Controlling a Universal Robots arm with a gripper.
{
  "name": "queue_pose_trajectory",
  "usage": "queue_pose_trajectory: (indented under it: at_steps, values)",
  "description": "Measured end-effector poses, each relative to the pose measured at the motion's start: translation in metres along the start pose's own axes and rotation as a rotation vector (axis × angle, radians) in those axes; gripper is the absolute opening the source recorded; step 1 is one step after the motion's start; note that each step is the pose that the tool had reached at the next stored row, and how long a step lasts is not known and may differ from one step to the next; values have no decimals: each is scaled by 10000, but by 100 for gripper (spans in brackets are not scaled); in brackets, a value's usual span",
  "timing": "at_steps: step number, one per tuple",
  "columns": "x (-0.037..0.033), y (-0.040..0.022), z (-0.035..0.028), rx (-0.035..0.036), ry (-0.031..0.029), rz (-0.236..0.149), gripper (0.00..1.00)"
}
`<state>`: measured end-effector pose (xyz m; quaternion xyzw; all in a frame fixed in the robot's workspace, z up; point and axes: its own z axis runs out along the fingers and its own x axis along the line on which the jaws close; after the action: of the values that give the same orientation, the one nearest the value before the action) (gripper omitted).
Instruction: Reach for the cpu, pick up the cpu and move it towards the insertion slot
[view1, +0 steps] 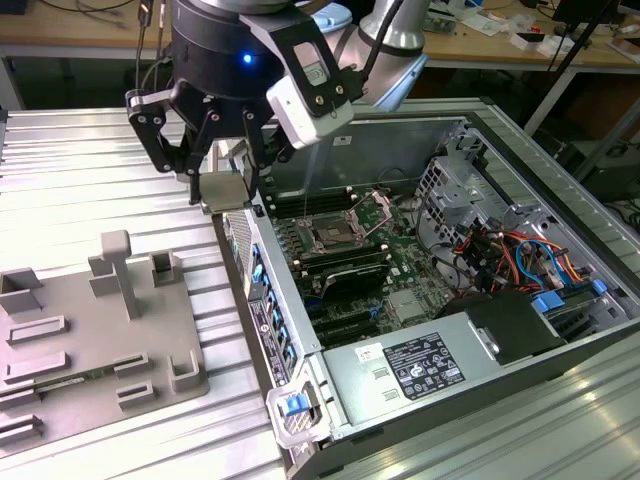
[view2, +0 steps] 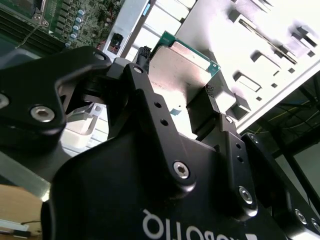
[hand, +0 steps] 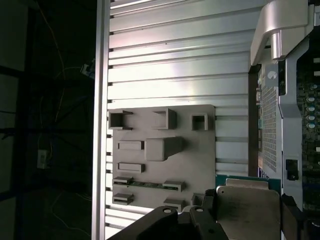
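Observation:
The cpu (view1: 222, 188) is a flat square chip with a silver top and a thin green rim. My gripper (view1: 224, 196) is shut on it and holds it in the air, a finger on each of two opposite edges. It hangs just over the near wall of the open computer case (view1: 262, 300), between the grey tray and the motherboard. In both wrist views the cpu (view2: 180, 67) (hand: 247, 205) sits level between the black fingers (view2: 141, 75). The insertion slot (view1: 330, 238), a silver-framed socket with a dark centre and raised load plate, lies inside the case, toward the exterior view's right of the gripper.
A grey plastic tray (view1: 70, 330) (hand: 200, 150) with raised blocks lies on the ribbed metal table at the exterior view's left. Inside the case are black memory slots (view1: 345, 275), a small heatsink (view1: 405, 305), a power supply (view1: 420, 365) and cable bundles (view1: 500, 250).

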<state>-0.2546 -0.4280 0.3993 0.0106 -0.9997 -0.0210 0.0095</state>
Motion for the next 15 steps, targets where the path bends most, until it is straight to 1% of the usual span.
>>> queue_pose_trajectory:
  at_steps: [5, 7, 10, 15]
  values:
    - [-75, -1, -1, -1, 0, 0, 55]
    - [-154, -3, -2, -1, 0, 0, 55]
    - [-243, -5, -4, -1, 0, 1, 55]
    - [-356, -7, -5, -1, -1, 0, 55]
